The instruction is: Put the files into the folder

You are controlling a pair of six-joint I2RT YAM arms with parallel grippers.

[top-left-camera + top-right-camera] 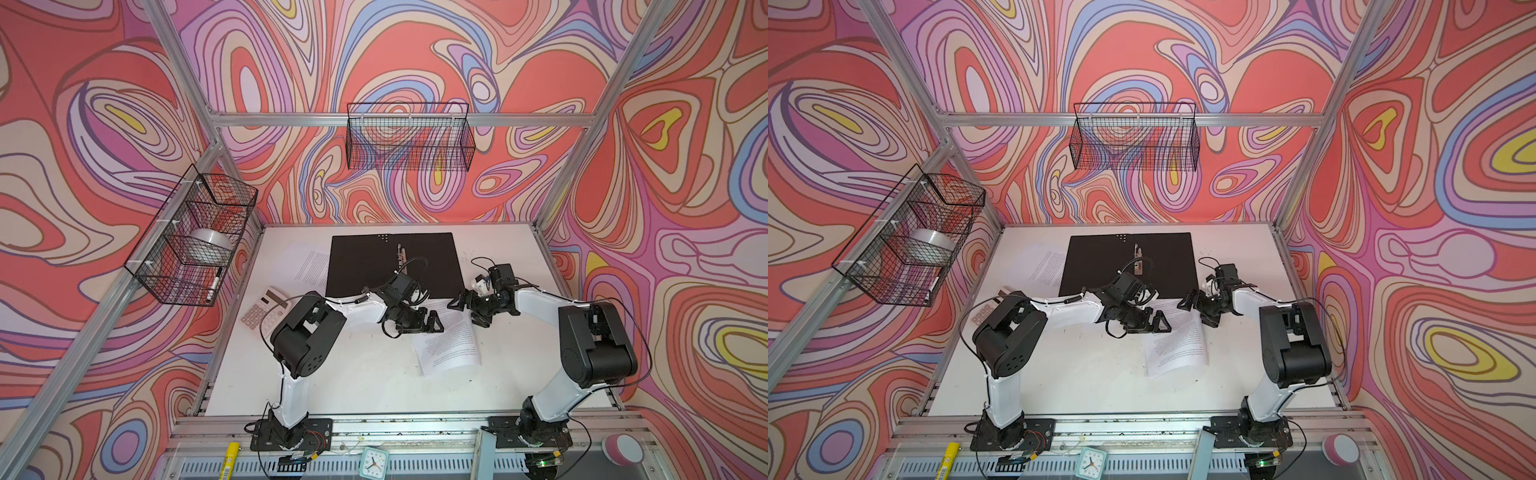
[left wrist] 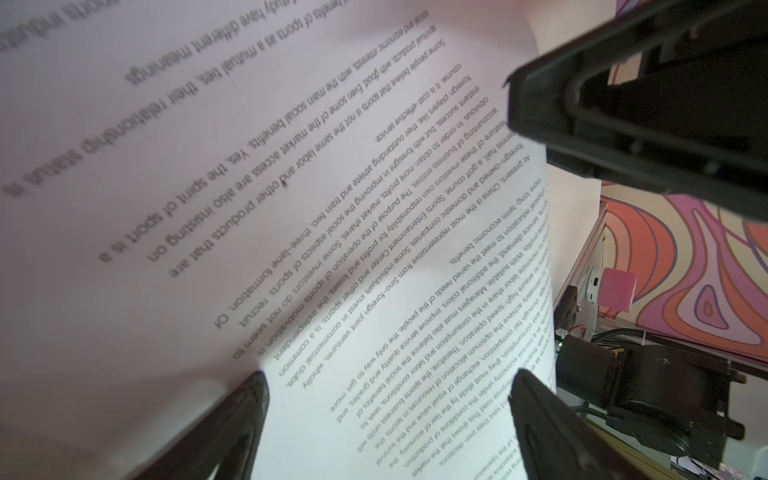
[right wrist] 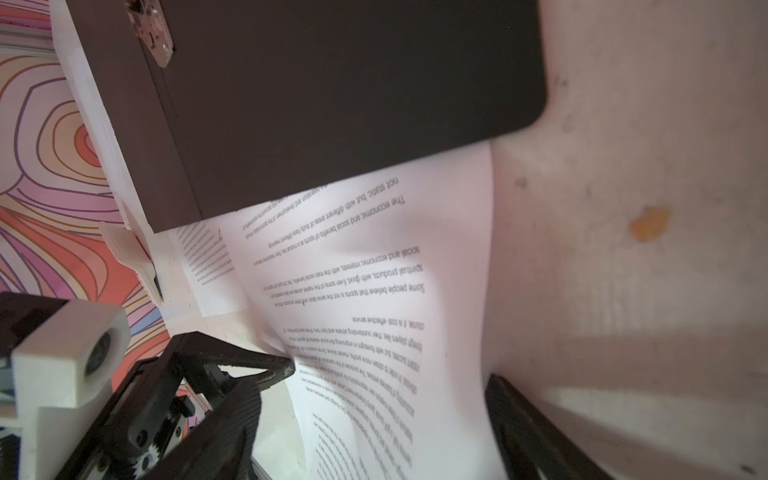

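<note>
With my left gripper (image 2: pixel 388 415) and right gripper (image 3: pixel 382 424) both gaping empty, the printed sheet (image 1: pixel 449 349) bows on the table (image 1: pixel 353 374), far end under the open folder (image 1: pixel 365 262); it looks light, limp and crease-prone, so I'd pinch its lifted side edge.

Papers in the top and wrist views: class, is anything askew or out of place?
Yes. One sheet pokes out from under the open folder on its left, not inside it. The near sheets lie skewed, far end seemingly under the folder, paper bowed up. An orange stain marks the table.
</note>
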